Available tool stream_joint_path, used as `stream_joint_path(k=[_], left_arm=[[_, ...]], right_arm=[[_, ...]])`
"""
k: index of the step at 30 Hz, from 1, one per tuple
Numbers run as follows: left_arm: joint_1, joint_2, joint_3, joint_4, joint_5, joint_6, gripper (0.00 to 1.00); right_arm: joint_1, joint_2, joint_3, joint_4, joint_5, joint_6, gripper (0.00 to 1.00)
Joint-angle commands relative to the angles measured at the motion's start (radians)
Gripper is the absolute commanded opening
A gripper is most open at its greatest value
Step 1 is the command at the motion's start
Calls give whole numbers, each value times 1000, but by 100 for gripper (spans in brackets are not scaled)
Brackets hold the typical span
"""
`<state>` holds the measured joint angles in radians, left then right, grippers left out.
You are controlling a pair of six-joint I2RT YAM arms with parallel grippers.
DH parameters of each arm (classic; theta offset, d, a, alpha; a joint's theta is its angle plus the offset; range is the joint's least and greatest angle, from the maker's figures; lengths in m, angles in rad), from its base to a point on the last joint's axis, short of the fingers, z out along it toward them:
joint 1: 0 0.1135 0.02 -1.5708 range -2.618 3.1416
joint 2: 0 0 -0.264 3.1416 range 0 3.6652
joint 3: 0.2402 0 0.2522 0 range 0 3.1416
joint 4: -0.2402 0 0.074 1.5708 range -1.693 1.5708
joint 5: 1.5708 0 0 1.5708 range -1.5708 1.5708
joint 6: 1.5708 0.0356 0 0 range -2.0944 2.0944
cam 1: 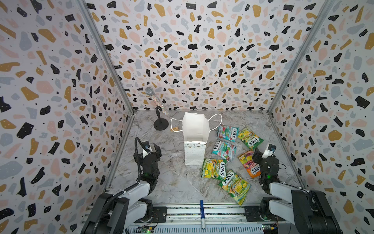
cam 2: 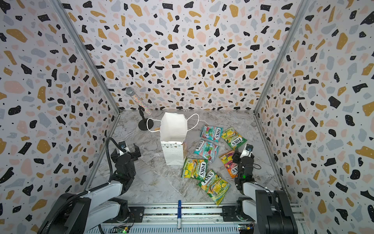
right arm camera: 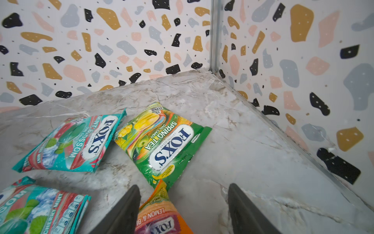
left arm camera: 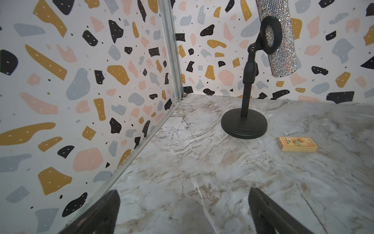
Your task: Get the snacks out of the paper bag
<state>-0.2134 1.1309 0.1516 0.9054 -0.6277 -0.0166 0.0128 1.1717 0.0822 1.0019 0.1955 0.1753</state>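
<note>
Paper bag: my tall white paper gift bag with gold triangles [cam 1: 194, 155] stands upright at the middle of the table, towards the far side. Its mouth is open, and its white cord handles fall out to the left and right.
Snacks: I count six flat glossy FOX'S packets lying on the table, all to the right of the bag.
Far packets: the far teal-red packet [cam 1: 227, 131] sits beside the far yellow-green packet [cam 1: 250, 139], with the near teal-red packet [cam 1: 224, 150] just nearer than the first.
Near packets: the middle yellow-green packet [cam 1: 214, 169] and the nearest yellow-green packet [cam 1: 234, 185] touch at a corner.
Orange packet: the orange packet [cam 1: 248, 164] lies at the far right, its corner meeting the far yellow-green packet.
Right gripper: my right gripper [right arm camera: 184, 186] hangs over the orange packet. The jaws are apart and grip nothing, and the packet's corner shows in the gap.
Left gripper: my left gripper [left arm camera: 184, 191] is left of the bag and well apart from it, jaws spread wide over bare table.
Far left: a small tan wooden block [left arm camera: 296, 144] lies near a black round-based stand [left arm camera: 243, 126] holding a glittery silver microphone [cam 1: 156, 100].
Near edge: a blue marker pen [cam 1: 202, 214] lies across the metal rail [cam 1: 182, 210].
Surface: grey marble-pattern table [cam 1: 172, 182].
</note>
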Motion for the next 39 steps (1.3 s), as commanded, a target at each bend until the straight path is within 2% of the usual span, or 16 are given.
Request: stream_joint_path(k=[1, 4, 8, 20, 23, 24, 25, 26, 27, 39], left_arm=[[17, 31, -23, 193, 95, 43, 100], [32, 71, -43, 274, 116, 49, 100], [55, 126, -64, 348, 158, 40, 100], [64, 296, -44, 461, 183, 47, 100], [72, 277, 3, 336, 178, 25, 100], [76, 283, 5, 342, 172, 18, 100], [80, 292, 12, 342, 154, 9, 100], [86, 290, 15, 332, 156, 2, 100], [89, 286, 16, 323, 159, 1, 100], [89, 282, 11, 329, 154, 0, 100]], right_arm=[[36, 36, -13, 217, -50, -111, 71], [76, 101, -28, 356, -45, -175, 71], [86, 188, -49, 495, -68, -186, 72], [85, 286, -16, 515, -55, -172, 75], [85, 347, 17, 517, -59, -182, 77], [85, 334, 35, 462, -64, -182, 78], [87, 326, 54, 407, -54, -174, 81], [85, 337, 70, 401, -27, -164, 96], [85, 347, 83, 387, 7, -156, 99], [86, 340, 83, 379, 10, -154, 99]])
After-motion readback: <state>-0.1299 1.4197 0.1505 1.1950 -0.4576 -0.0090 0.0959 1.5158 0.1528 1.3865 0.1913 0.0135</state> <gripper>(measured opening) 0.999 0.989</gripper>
